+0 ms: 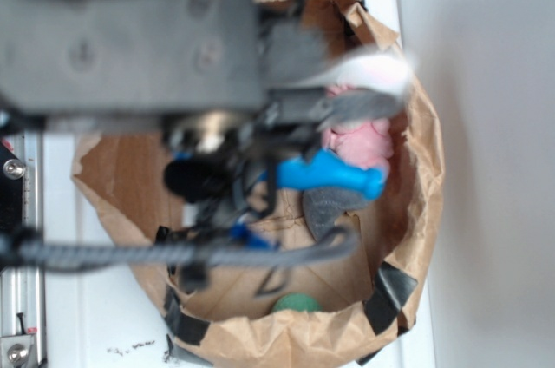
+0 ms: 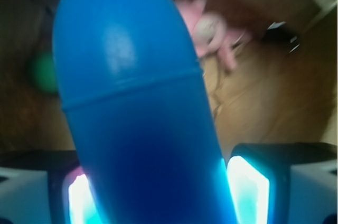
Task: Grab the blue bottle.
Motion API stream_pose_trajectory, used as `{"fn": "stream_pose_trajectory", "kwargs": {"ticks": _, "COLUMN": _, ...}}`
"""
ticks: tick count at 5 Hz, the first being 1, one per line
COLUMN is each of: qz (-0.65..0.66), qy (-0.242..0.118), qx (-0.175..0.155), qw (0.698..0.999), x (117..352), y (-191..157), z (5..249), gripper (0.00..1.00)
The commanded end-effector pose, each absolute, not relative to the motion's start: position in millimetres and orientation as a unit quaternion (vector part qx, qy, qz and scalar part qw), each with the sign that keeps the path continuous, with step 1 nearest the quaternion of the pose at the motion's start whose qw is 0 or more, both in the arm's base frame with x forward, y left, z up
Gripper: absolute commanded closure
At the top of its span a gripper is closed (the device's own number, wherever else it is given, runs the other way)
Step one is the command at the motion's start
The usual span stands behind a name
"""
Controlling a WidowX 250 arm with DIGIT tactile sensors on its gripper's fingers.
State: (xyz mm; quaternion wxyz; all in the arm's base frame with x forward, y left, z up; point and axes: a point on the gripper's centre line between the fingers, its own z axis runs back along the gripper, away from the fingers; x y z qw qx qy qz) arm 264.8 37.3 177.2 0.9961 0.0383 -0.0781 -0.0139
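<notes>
Blue bottle: the blue bottle [image 2: 137, 108] filled most of the wrist view, its wide rounded body running up between the two fingers, with a faint seam line across it. In the exterior view the bottle [image 1: 334, 175] showed as a bright blue shape pointing toward the right, narrowing to a small end, over the inside of the paper bag.
Pincer: the pincer [image 2: 153, 192] was pinching the blue bottle; both fingers [image 2: 248, 187] pressed against its sides and glowed pale blue-white where they met the plastic. In the exterior view the pincer itself was lost in blurred black parts and cables, so I could not tell its exact place there.
Arm: the robot arm [image 1: 130, 38] crossed the upper left of the exterior view as a large blurred grey block.
Container: a brown paper bag [image 1: 425, 168] with a crumpled rolled-down rim, patched with black tape near the front edge, stood on a white tabletop [image 1: 87, 325].
Pink plush toy: a pink plush toy [image 1: 360, 142] lay inside the bag, just behind the bottle; in the wrist view it [image 2: 211, 31] appeared beyond the bottle's right side.
Green ball: a green ball [image 1: 295, 304] sat on the bag floor near the front wall; in the wrist view it [image 2: 43, 73] lay left of the bottle.
</notes>
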Motion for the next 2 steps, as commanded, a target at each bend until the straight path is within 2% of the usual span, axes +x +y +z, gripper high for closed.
{"fn": "stream_pose_trajectory", "kwargs": {"ticks": 1, "qz": 0.054, "qy": -0.075, "qx": 0.126, "qw": 0.988, "x": 273.8, "y": 39.7, "z": 200.4, "gripper": 1.0}}
{"fn": "stream_pose_trajectory", "kwargs": {"ticks": 2, "qz": 0.043, "qy": -0.066, "qx": 0.137, "qw": 0.988, "x": 266.4, "y": 35.4, "z": 199.2, "gripper": 0.0}}
